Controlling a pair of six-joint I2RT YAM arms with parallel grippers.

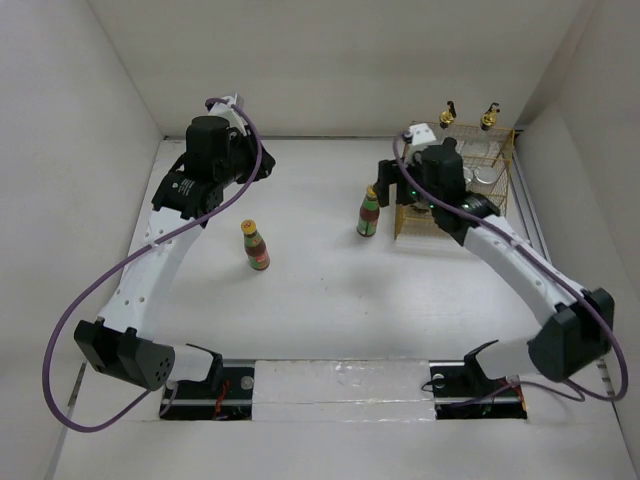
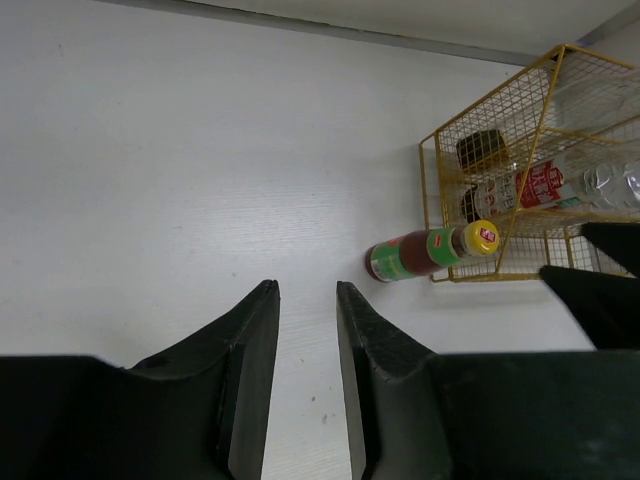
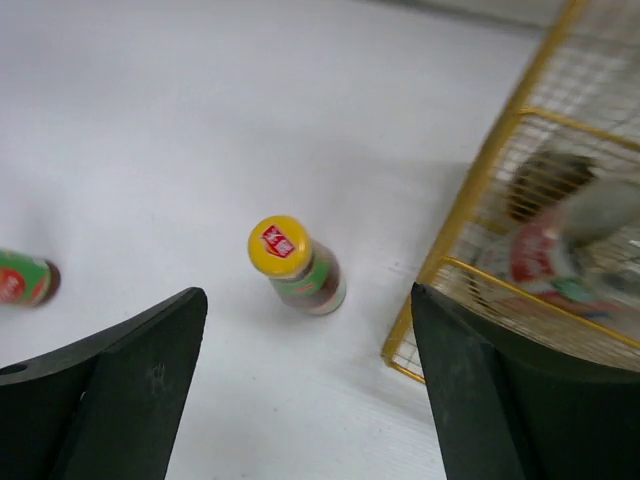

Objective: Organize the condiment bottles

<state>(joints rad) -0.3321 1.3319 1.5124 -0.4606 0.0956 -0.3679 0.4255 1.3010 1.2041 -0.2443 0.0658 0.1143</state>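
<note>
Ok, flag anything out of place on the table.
One yellow-capped sauce bottle stands just outside the yellow wire basket, and a second yellow-capped bottle stands alone mid-table. Neither is in the basket. Both are upright, and nothing looks spilled.

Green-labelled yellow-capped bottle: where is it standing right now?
The green-labelled bottle stands upright right of centre in the top view, just left of the yellow wire basket, not touching it; the red-labelled bottle stands farther left.
</note>
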